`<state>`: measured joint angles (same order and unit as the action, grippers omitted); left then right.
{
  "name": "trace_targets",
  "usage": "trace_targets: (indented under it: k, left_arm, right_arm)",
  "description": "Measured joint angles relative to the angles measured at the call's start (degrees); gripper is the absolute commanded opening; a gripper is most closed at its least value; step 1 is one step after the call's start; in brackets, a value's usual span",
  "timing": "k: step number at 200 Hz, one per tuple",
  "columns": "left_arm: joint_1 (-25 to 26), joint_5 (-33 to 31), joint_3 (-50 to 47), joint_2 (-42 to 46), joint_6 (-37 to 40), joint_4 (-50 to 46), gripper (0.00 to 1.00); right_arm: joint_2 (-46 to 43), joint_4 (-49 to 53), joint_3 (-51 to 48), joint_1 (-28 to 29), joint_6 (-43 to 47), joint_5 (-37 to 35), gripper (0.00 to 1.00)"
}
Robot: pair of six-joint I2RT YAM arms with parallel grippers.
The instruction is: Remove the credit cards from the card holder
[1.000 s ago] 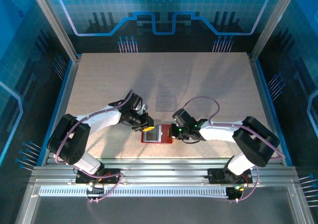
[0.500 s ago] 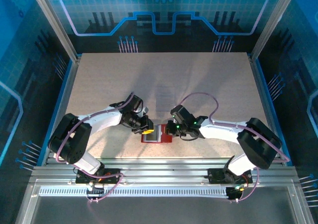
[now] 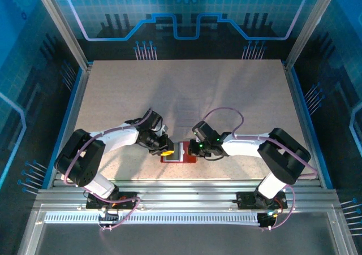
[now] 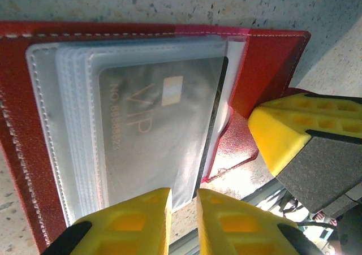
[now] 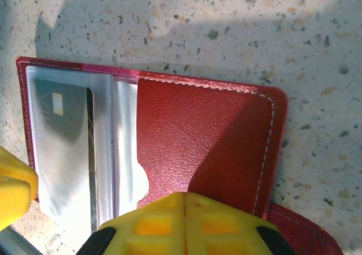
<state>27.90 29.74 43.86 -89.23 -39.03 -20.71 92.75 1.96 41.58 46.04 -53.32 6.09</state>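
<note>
The card holder (image 3: 182,159) lies open near the table's front edge, dark red with clear sleeves. Its red border (image 4: 266,63) frames a stack of sleeves, and a grey credit card (image 4: 158,125) marked VIP shows in the top sleeve. My left gripper (image 4: 184,195) hovers at the sleeve's lower edge with its jaws a narrow gap apart and bare table showing between them. My right gripper (image 5: 185,201) is shut, tips together, over the near edge of the holder's red right half (image 5: 198,142). The card (image 5: 56,130) lies left of it. Seen from above, the left gripper (image 3: 166,151) and right gripper (image 3: 193,148) flank the holder.
The speckled table (image 3: 237,91) stretches far behind the holder. A metal rail (image 3: 181,195) runs along the near edge just below the holder. Frame posts and blue side walls (image 3: 76,96) close in the sides. A faint pale rectangle (image 3: 188,112) lies behind the holder.
Both grippers have closed in on the holder: the right one slid left onto its red half and the left one moved down over the sleeves. The holder has stayed put.
</note>
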Motion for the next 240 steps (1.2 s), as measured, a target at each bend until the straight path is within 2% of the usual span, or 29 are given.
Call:
trace_targets:
  k: [68,98,141,160,240]
  left_arm:
    - [0.04,-1.73,-0.35,0.35,-1.14,0.59,0.17]
    - [0.04,-1.92,-0.63,0.61,-1.79,1.62,0.14]
    - [0.04,-1.99,-0.63,0.61,-2.01,1.75,0.12]
    - [0.04,-2.60,-0.63,0.61,-1.99,1.64,0.09]
    - [0.04,-4.09,-1.31,0.22,-1.33,1.42,0.09]
  right_arm:
    - [-1.53,1.25,0.57,0.00,0.42,1.77,0.14]
    - [-1.92,1.68,3.65,-0.15,-0.09,5.05,0.13]
    - [0.02,-0.35,7.67,-0.37,-2.14,9.60,0.14]
    - [1.31,-0.52,7.67,-0.44,-2.78,10.58,0.14]
    - [4.72,-0.63,7.67,-0.74,-3.74,12.83,0.18]
